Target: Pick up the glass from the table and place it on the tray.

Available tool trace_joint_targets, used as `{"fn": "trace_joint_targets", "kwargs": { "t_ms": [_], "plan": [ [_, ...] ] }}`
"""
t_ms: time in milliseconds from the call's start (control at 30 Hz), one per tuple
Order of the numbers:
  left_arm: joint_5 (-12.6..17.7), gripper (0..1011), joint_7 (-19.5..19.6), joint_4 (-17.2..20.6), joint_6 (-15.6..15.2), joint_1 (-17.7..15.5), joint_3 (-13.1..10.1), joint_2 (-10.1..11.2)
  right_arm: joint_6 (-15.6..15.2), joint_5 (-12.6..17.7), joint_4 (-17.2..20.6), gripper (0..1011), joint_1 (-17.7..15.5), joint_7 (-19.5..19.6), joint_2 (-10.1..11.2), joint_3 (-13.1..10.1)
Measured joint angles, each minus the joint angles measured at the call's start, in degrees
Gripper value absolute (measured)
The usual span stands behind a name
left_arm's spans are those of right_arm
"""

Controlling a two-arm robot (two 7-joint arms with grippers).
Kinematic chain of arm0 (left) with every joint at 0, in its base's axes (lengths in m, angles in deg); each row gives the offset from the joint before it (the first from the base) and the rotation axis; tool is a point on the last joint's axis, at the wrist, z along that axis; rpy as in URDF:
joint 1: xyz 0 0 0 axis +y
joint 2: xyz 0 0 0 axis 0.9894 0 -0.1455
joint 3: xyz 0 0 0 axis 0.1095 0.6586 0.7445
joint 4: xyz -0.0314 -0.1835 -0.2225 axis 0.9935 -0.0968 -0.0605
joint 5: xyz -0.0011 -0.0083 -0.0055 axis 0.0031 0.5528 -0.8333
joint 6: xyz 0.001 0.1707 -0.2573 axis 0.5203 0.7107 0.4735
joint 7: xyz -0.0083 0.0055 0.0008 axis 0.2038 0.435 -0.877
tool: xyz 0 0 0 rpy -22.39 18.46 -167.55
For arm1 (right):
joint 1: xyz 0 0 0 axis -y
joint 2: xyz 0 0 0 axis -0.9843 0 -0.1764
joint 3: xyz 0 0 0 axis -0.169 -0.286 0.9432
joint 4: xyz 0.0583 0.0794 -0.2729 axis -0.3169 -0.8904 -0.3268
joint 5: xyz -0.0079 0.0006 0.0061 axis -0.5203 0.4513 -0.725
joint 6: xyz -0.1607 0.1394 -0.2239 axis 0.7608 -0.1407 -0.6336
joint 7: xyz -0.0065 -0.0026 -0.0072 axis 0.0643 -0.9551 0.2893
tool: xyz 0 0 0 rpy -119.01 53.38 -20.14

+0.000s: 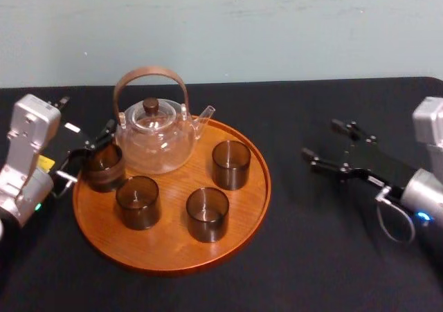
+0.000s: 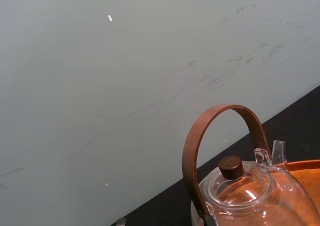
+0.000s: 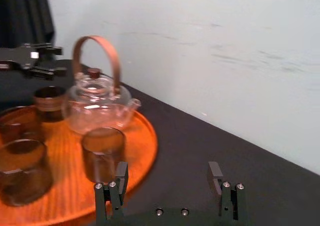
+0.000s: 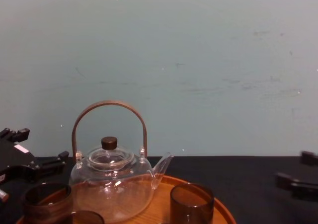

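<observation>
The left gripper hangs with fingers spread wide, just beside the glass. The glass stands upright at the left rim of the tray, near the teapot. The right gripper is over the counter, well apart, fingers wide.

Round orange tray, smoky brown glass upright at its left edge

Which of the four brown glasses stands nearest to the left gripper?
The glass at the tray's left edge, beside the teapot. The left gripper is right by it; the other three stand farther right.
</observation>
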Motion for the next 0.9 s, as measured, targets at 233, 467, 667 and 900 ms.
{"fn": "trace_joint_targets", "kwargs": {
  "t_ms": [233, 467, 667, 900],
  "plan": [
    [0.0, 1001, 0.0, 0.0, 0.0, 0.0, 0.0, 0.0, 1.3, 1.3, -1.8, 1002, -2.2, 0.9, 0.5, -3.2],
    [0.0, 1001, 0.0, 0.0, 0.0, 0.0, 0.0, 0.0, 1.4, 0.9, -2.4, 1003, -2.7, 2.2, 0.3, -4.1],
    [0.0, 1001, 0.0, 0.0, 0.0, 0.0, 0.0, 0.0, 1.4, 0.9, -2.3, 1002, -2.6, 2.0, 0.3, -3.9],
    [0.0, 1001, 0.0, 0.0, 0.0, 0.0, 0.0, 0.0, 1.4, 0.9, -2.3, 1002, -2.5, 1.8, 0.3, -3.8]
  ]
}}
